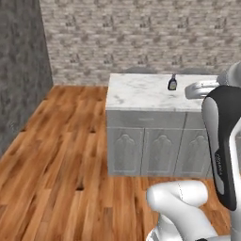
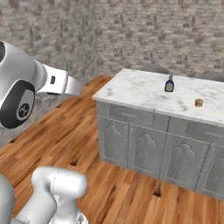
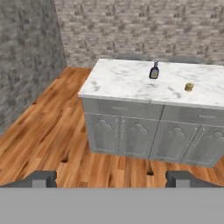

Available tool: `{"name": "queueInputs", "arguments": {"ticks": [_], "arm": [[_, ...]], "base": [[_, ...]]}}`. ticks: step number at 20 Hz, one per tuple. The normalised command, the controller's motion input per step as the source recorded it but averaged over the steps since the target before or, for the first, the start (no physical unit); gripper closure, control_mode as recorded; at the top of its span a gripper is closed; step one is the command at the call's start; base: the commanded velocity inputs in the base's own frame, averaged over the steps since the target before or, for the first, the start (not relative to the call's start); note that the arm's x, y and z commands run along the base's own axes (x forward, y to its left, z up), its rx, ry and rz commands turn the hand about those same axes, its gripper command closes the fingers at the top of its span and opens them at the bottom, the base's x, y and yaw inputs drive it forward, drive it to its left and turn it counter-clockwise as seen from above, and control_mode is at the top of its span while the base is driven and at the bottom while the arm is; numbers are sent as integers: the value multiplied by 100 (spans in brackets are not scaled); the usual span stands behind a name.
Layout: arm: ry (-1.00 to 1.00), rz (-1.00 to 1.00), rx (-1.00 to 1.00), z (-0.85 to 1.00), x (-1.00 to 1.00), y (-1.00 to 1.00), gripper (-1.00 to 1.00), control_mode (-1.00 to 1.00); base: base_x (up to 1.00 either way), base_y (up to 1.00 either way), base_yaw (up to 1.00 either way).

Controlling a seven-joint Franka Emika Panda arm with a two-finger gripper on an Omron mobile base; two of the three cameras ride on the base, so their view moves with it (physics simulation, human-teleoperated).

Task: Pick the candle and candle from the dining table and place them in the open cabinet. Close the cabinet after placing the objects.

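Standing on dining table (image 3: 127, 83), blue bottle (image 3: 154, 71), tan-gold candle (image 3: 189, 87) apart

Brightness: even and moderate in all three views, with no dim corners.
Light source: diffuse; no lamp or window can be made out.
Shadows: faint; the grey panelled base under the white marble-topped dining table (image 3: 131, 83) sits a shade darker than the top, and the small dark blue bottle (image 3: 154, 71) casts almost none.
Glare: none on the marble or on the orange-brown plank floor (image 1: 56, 164).
Sharpness: soft and low-resolution throughout; the grey brick wall (image 2: 175, 30) is smeared.
Distortion: edges stay straight.
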Motion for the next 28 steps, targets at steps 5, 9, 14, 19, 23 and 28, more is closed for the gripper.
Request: {"name": "queueInputs", "arguments": {"ticks": [5,9,14,19,23,28], "arm": [[0,0,0,0,0,0,-100,100],[0,0,0,0,0,0,-100,100],[0,0,0,0,0,0,-100,100],[0,0,0,0,0,0,-100,100],[0,0,0,0,0,0,-100,100],[0,0,0,0,0,0,-100,100]], "base": [[39,-81,-22],[35,-64,-25],[36,-25,-15],[35,-27,-12],[36,-35,-15],[36,-55,-20]]}}
